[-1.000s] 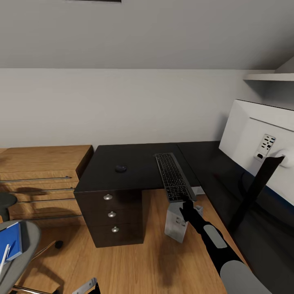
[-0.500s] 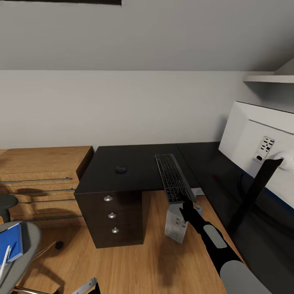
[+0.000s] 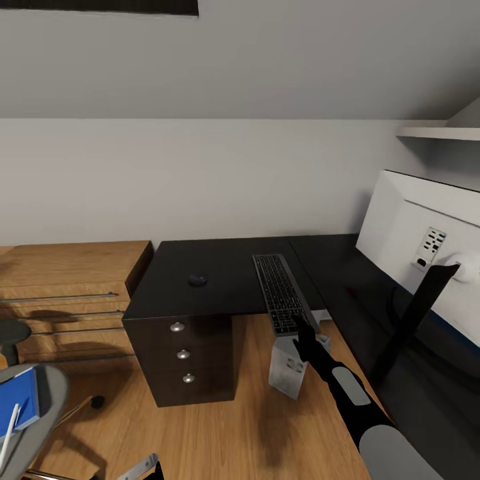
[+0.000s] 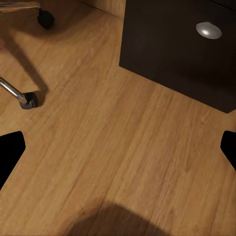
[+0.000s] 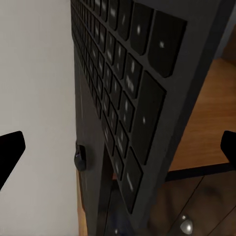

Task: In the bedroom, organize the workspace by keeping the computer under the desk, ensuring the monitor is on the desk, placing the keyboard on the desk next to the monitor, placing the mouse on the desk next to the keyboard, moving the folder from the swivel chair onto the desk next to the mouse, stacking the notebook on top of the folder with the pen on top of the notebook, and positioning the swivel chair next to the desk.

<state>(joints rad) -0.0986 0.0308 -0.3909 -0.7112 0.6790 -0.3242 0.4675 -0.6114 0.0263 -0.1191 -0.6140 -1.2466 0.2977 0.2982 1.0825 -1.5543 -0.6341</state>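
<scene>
Partly done: monitor [image 3: 413, 247], mouse [image 3: 197, 278] and keyboard [image 3: 283, 293] on the desk [image 3: 220, 267], keyboard overhanging the edge by the open right gripper [image 3: 301, 328], computer [image 3: 291, 363] below; folder [image 3: 19, 400] and pen [image 3: 9, 427] on the swivel chair [image 3: 47, 393] yet to move.

No readable text anywhere in these views.

The keyboard [image 3: 285, 293] shows only small pale marks on its keycaps in the right wrist view, too blurred to make out as letters. The port panel on the back of the monitor [image 3: 407, 233], toward three o'clock in the head view, carries no legible label.
</scene>
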